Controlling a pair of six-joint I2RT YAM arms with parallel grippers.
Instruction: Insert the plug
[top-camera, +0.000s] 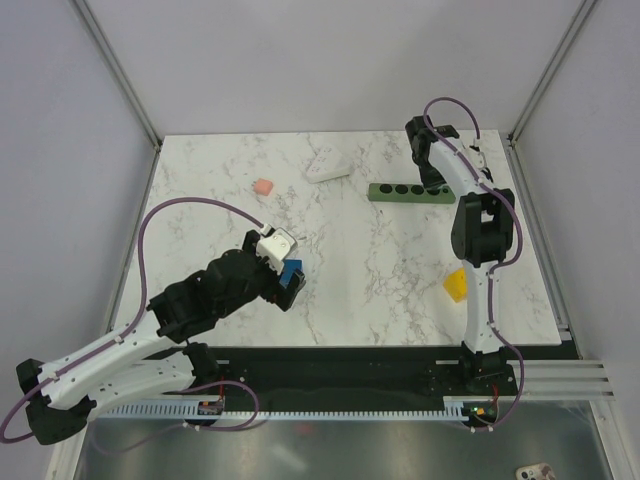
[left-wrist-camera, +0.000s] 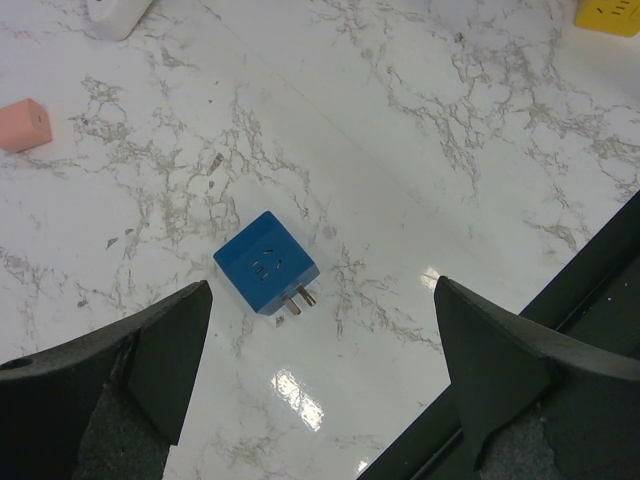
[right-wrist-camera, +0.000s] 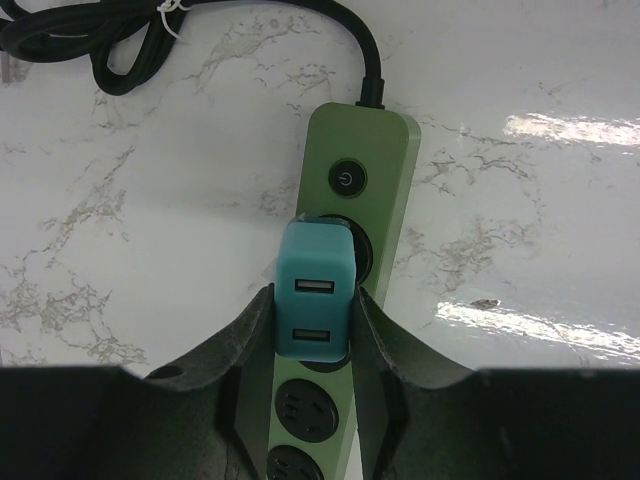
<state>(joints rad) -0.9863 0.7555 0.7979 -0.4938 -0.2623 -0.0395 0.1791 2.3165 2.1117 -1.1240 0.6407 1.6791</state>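
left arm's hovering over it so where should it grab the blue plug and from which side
Take the blue plug by two opposite flat sides of its cube body, coming straight down with the open left gripper. It lies on its side on the table, prongs sticking out level, so clamp across the faces beside the prongs and leave them free.

The desk (top-camera: 380, 270) is white marble with fine grey veining; the plug (left-wrist-camera: 266, 265) is a bright blue cube with silvery prongs, and the power strip (right-wrist-camera: 385, 170) is olive green with black sockets and a black cord (right-wrist-camera: 100, 55). The adapter (right-wrist-camera: 315, 300) is teal with two pale ports, the pink block (left-wrist-camera: 22, 125) and the yellow block (top-camera: 456, 284) are plain single colours, and the left fingers (left-wrist-camera: 130, 370) and right fingers (right-wrist-camera: 245, 370) are matte black.
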